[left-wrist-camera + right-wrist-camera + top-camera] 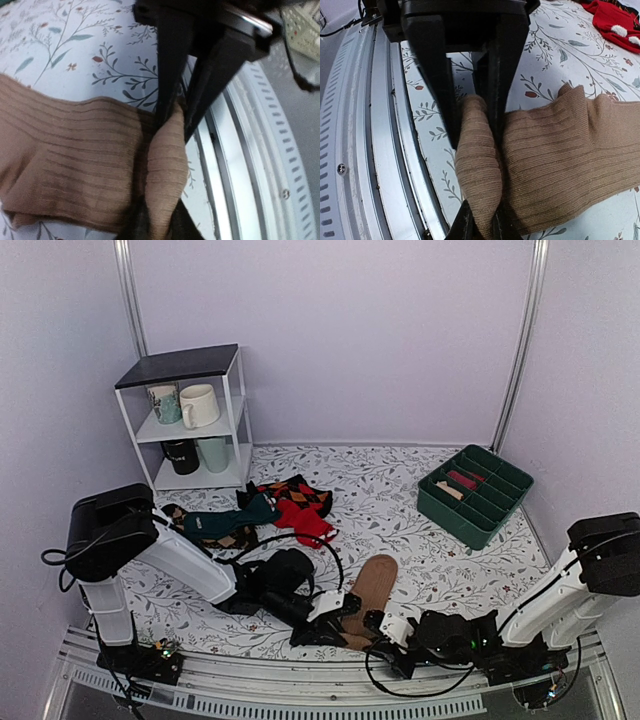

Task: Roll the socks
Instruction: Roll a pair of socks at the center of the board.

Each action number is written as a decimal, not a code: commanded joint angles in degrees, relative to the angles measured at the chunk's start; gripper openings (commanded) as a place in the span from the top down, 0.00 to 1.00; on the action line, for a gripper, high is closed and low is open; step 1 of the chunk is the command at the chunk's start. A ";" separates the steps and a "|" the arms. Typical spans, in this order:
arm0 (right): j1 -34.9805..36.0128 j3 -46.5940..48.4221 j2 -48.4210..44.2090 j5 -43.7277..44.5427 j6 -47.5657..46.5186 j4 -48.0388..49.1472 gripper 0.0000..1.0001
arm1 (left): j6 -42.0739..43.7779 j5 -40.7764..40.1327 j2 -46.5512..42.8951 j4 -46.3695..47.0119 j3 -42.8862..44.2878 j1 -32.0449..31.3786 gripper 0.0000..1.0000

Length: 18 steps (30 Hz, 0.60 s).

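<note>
The tan-brown socks (pixel 372 583) lie stacked on the floral table, running from the near edge towards the back right. My left gripper (pixel 335 618) and right gripper (pixel 385 630) meet at the socks' near end, facing each other. In the left wrist view the left gripper (pixel 160 220) is slightly open around a raised fold of the socks (pixel 75 160), with the right gripper's fingers (pixel 167 75) pinching the same fold from the far side. In the right wrist view the right gripper (pixel 484 222) is shut on that fold of the socks (pixel 570 150). No label shows.
A red sock (pixel 303 517), also in the right wrist view (pixel 615 20), and dark teal and argyle socks (pixel 225 525) lie behind the left arm. A green divided bin (pixel 474 493) stands at the back right, a white shelf (pixel 190 420) with mugs at the back left. The metal table rail (pixel 365 150) runs just beside the grippers.
</note>
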 commanded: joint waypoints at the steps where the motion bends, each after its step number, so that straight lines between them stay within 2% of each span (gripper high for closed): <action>1: -2.87 -3.69 -3.46 -7.63 5.83 -1.29 0.94 | 0.18 -10.85 -1.06 -3.20 -1.45 -0.41 0.63; 3: -4.83 -5.27 -4.86 -11.14 9.11 -1.06 0.94 | 0.98 -15.67 -4.84 1.13 -3.84 -1.45 0.62; 6: -7.90 -6.52 -4.46 -15.68 14.16 -1.32 0.94 | 4.88 -21.10 -11.69 12.47 -9.84 -3.38 0.62; 9: -11.34 -5.99 -1.79 -21.93 19.36 -1.62 0.94 | 11.85 -21.11 -16.86 18.83 -14.60 -5.19 0.61; 13: -14.66 -3.45 2.91 -29.85 24.49 -3.11 0.94 | 16.91 -18.19 -18.42 16.63 -14.73 -5.83 0.65; 18: -16.05 -1.14 5.41 -35.66 27.87 -5.51 0.94 | 19.75 -17.24 -15.47 15.30 -12.99 -6.64 0.62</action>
